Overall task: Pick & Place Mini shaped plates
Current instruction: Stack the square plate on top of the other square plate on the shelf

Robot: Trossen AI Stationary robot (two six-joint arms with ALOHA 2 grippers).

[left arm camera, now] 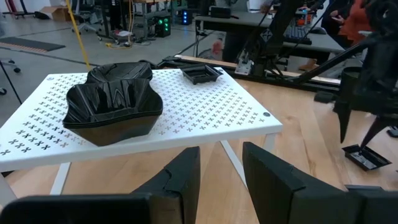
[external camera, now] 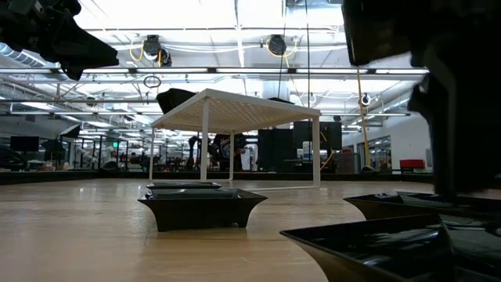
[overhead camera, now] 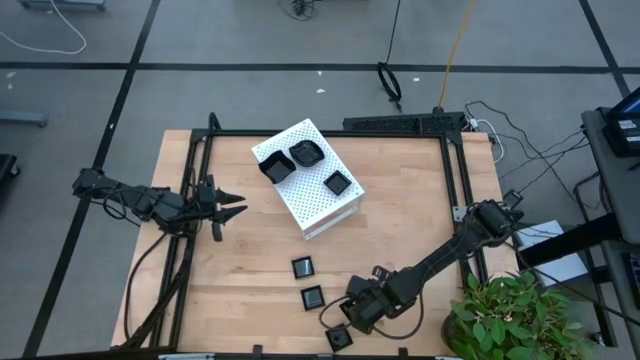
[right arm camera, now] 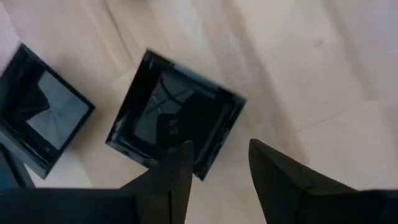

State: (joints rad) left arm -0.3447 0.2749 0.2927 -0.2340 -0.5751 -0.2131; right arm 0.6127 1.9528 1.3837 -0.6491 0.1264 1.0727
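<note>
Left dark arm stretched along the table's left side, its two-finger left gripper (overhead camera: 232,207) hovering, fingers narrowly parted. Right dark arm reaches low toward the near edge, wrist bent down, right gripper (overhead camera: 345,311) fingers apart.

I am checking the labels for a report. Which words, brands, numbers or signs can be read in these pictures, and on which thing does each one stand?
No text can be read in any view.
White box: only a pattern of small cross-shaped holes, no writing.
Mini shaped plates: plain glossy black, no marks.
Right gripper, left gripper: no label visible.
Equipment in the room behind the table: any signs there are too small and blurred to read.
</note>
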